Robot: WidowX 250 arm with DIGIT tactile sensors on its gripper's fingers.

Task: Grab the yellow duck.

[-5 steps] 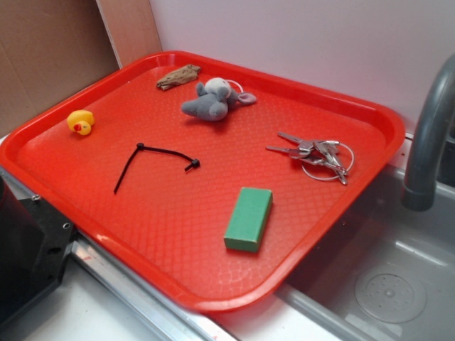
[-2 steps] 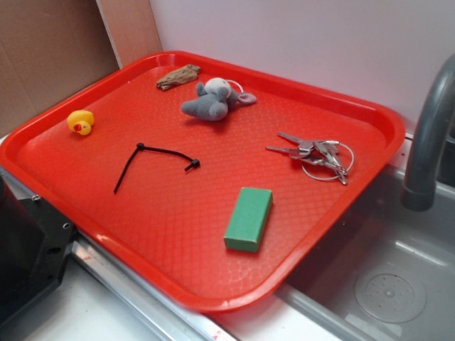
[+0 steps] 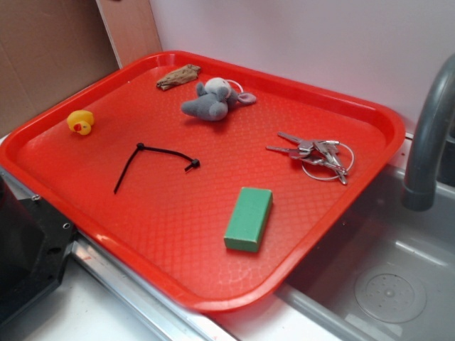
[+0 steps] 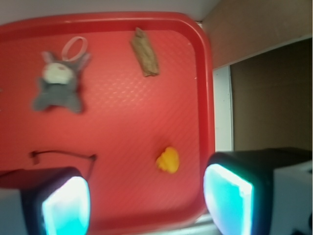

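- The gripper (image 4: 146,200) hangs above the tray (image 4: 204,78) with its jaws spread wide, holding nothing.
- The duck (image 4: 167,160) sits between the pads but nearer the right one, close to the tray's rim.
- Descending off-centre could knock the small round duck aside.
- The right pad might catch the rim.

Yellow duck (image 3: 80,122), red textured tray (image 3: 213,213), green block (image 3: 249,219).
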